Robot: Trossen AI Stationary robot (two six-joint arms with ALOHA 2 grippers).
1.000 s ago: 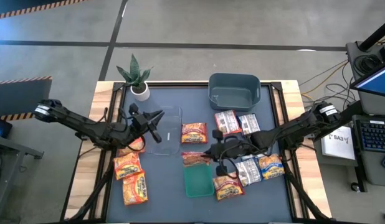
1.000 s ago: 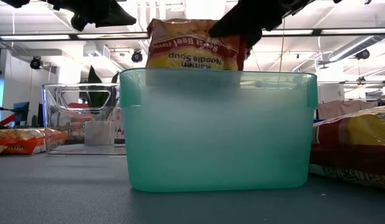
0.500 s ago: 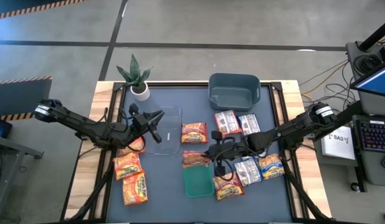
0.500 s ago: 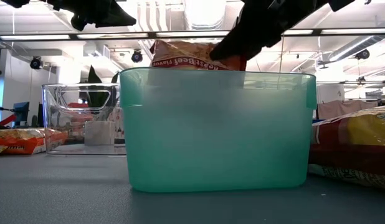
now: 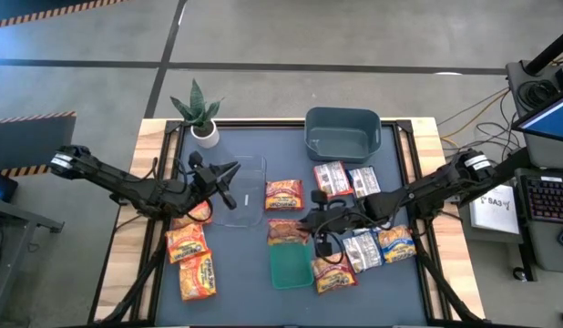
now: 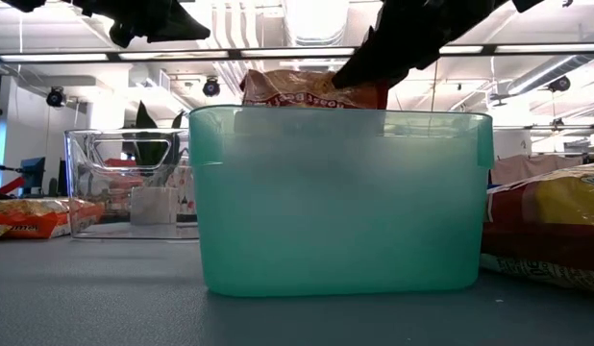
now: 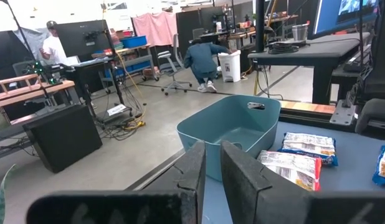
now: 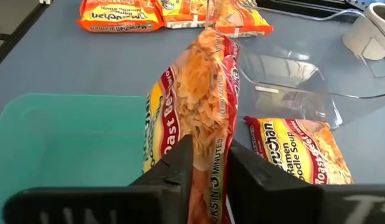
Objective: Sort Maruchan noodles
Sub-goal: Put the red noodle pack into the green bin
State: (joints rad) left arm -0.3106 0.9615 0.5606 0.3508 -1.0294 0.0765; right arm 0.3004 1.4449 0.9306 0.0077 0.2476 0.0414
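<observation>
The right gripper (image 8: 208, 165) is pinching a red packet (image 8: 202, 106) on its edge, and is holding it over the green bin (image 5: 290, 266); in the low view the packet is sitting at the rim. The sorting is looking far from done: most packets are lying loose on the table (image 5: 245, 301), orange ones (image 5: 192, 260) on the left, silver ones (image 5: 345, 179) near the blue bin (image 5: 342, 133). The left gripper (image 7: 211, 165) is waiting above the clear bin (image 5: 240, 191), fingers almost pressed together, holding nothing. A plant (image 5: 199, 109) is standing far from the work.
</observation>
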